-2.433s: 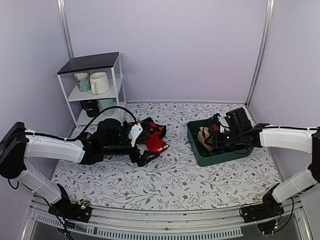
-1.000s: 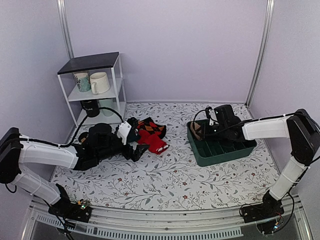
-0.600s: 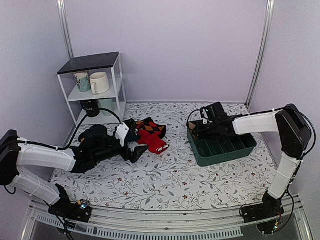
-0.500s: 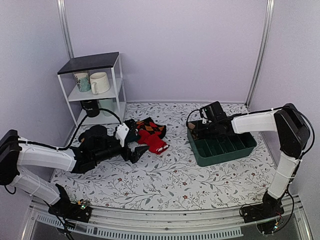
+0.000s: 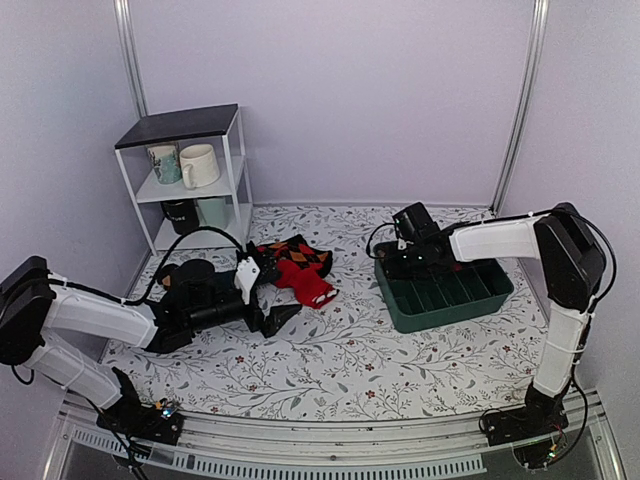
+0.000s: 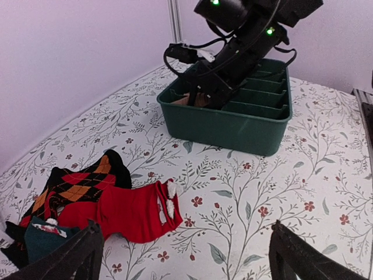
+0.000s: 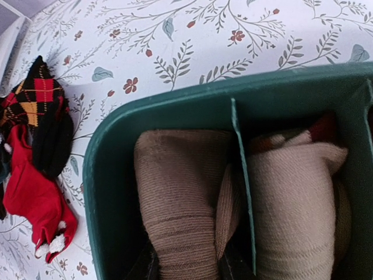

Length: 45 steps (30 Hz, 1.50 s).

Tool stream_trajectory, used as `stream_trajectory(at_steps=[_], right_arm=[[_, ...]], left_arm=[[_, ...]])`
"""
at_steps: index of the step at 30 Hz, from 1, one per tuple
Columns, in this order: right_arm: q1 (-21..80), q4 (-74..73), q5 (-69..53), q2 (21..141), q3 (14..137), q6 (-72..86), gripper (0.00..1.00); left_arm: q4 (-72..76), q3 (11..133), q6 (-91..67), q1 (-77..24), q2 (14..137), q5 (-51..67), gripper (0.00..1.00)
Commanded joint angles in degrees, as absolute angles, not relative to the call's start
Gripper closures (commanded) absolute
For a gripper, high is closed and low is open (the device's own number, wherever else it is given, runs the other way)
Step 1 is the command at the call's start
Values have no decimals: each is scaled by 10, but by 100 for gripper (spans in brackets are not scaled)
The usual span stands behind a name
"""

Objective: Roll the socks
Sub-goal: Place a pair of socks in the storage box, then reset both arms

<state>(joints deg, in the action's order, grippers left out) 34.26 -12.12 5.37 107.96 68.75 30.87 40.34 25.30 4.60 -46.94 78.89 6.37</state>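
In the tray (image 7: 108,192), right jaws seemingly pinch the socks (image 7: 175,192); left jaws gape.

We see a red sock (image 5: 310,289) touching an argyle sock (image 5: 303,256) on the floral tabletop (image 5: 350,360), green divided bin (image 5: 445,310) right, white shelf (image 5: 180,128) with mugs (image 5: 199,165) back left.

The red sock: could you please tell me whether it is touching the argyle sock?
Touching. The left wrist view shows the red sock lying directly against the lower edge of the argyle sock, with no gap between them.
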Motion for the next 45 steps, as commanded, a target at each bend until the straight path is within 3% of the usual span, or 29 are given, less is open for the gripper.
stream_trajectory(at_steps=[1, 4, 13, 22, 31, 39, 42, 45], right_arm=[[342, -251, 100, 1149, 719, 319, 79], [342, -289, 121, 1164, 750, 317, 66], [342, -303, 126, 1150, 768, 301, 48], [340, -301, 128, 1109, 769, 289, 44], [340, -209, 120, 970, 701, 271, 43], [340, -106, 106, 815, 587, 206, 18], [340, -82, 103, 765, 552, 188, 2], [340, -71, 103, 738, 525, 169, 0]], left_arm=[[407, 261, 54, -465, 785, 90, 0], [392, 270, 52, -464, 776, 107, 1], [379, 276, 52, -465, 770, 112, 1], [361, 284, 53, -464, 778, 107, 1], [356, 282, 49, -464, 777, 53, 0], [387, 255, 60, -463, 765, -19, 0], [392, 250, 52, -460, 772, -39, 0], [400, 247, 41, -454, 786, -41, 0]])
